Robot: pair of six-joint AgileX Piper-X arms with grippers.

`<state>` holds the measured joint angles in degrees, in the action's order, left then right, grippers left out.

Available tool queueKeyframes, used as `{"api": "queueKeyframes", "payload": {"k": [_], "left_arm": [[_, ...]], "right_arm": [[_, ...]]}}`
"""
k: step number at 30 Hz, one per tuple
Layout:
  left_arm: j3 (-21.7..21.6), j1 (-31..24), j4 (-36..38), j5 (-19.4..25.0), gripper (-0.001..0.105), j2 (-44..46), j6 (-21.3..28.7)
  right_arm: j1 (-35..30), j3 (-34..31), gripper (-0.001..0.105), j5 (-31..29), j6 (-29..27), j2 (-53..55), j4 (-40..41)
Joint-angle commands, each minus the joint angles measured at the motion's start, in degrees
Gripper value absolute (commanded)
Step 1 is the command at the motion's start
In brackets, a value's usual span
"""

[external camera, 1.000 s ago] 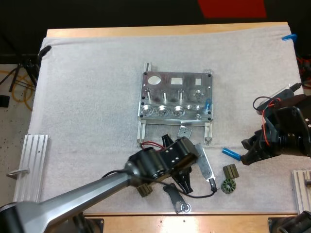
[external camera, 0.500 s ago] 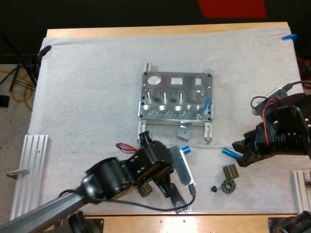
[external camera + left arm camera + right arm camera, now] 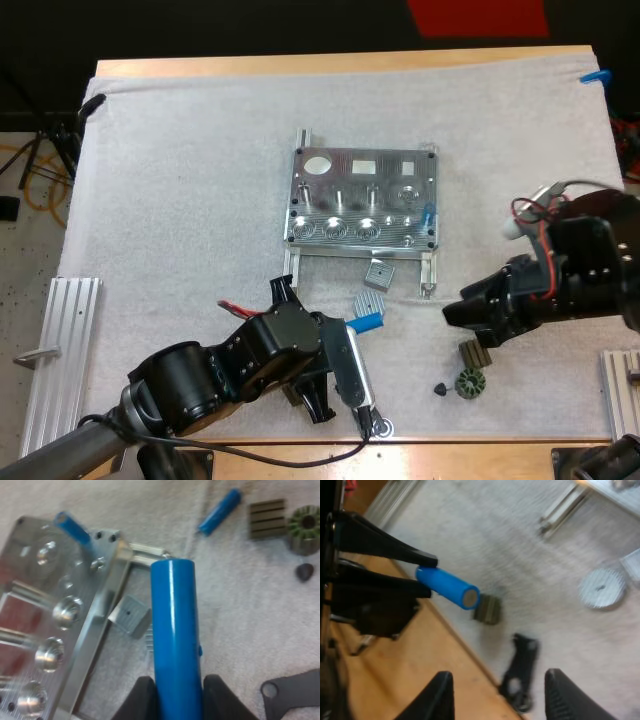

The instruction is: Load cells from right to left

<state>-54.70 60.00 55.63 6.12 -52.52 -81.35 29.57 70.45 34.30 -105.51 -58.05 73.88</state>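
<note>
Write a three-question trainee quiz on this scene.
1. True or false: the right gripper is shut on a cell.
2. What does the left gripper hold? A) nothing B) blue cell C) red cube
3. Fill in: in the high view, the loaded cell stands at the fixture's ____ end.
Key: 1 false; 2 B; 3 right.

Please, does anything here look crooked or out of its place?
Yes. The cell at the right front corner of the fixture stands straight, but a small grey block lies loose on the mat between the fixture's rails.
</note>
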Motion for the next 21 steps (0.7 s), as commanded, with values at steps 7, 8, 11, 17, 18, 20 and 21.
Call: {"api": "queueKeyframes", "payload": {"k": [7,8,11,17,18,20,21], "left_arm": [[-0.1,0.1,-0.3,-0.8,0.0,0.4,0.5],[-0.1,0.1,-0.3,-0.8,0.0,0.4,0.5],[-0.1,0.1,-0.3,-0.8,0.0,0.4,0.5],[-0.1,0.1,-0.9,-0.8,0.0,0.4,0.4],[-0.1,0.1,-1.2,-0.8,0.0,0.4,0.4],[-0.1,0.1,-2.3,-1.5,0.0,0.4,0.4],[-0.1,0.1,-2.7,-1.8,0.0,0.4,0.4]], "right_arm": [[0.1,-8.8,0.047,12.2,6.9,0.1,-8.1],[0.1,-10.0,0.051,13.0,8.1,0.0,-9.8],[0.1,-12.1,0.052,13.3,11.1,0.0,-13.6],[0.1,-14.4,0.052,14.4,16.0,0.0,-18.5],[0.1,-14.5,0.052,14.5,16.2,0.0,-18.8],[0.7,-15.0,0.052,14.5,17.5,0.0,-19.9],[0.9,-15.0,0.052,14.5,17.5,0.0,-20.1]]}}
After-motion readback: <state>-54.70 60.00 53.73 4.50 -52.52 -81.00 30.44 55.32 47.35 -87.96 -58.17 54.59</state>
